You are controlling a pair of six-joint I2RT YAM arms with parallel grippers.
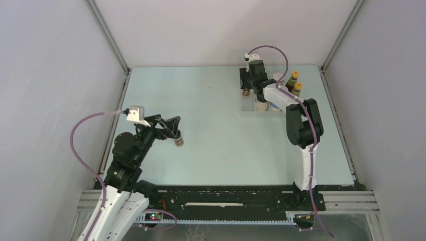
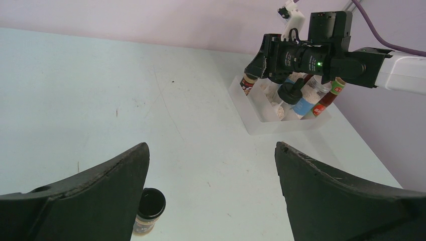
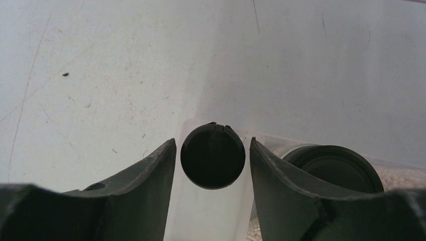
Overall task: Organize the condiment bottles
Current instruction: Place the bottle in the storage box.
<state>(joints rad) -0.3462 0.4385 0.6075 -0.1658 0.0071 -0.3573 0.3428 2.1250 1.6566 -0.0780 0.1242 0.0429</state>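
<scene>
My right hand (image 3: 212, 142) is narrowly parted round a tiny dark jar (image 3: 213, 159) at the clear tray's (image 2: 261, 129) corner, far-right on the tabletop (image 1: 226, 150), leaving it, I'd say, among the other bottles (image 2: 301, 104), while my left hand (image 2: 212, 146), wide, hovers over the twin jar (image 2: 149, 205) near the left edge.
</scene>
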